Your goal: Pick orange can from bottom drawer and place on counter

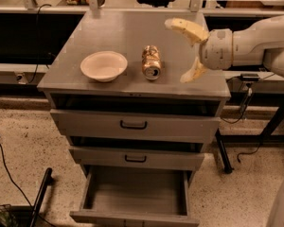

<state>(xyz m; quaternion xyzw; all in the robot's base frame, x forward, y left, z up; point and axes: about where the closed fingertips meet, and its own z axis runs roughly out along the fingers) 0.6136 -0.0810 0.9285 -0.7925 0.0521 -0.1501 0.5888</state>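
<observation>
Hand [176, 51] gapes beside orange can [151, 62]; arm [260, 39] cut off right.

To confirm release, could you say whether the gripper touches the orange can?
Apart. The camera view shows bare counter between the orange can and the open gripper beside it.

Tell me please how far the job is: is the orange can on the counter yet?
Done: the orange can rests on the counter, beside the cream bowl, and the bottom drawer stands open with nothing inside. In hand: nothing; the gripper is open, to the right of the can, not touching it. Left: seemingly nothing, except drawing the arm away.
</observation>
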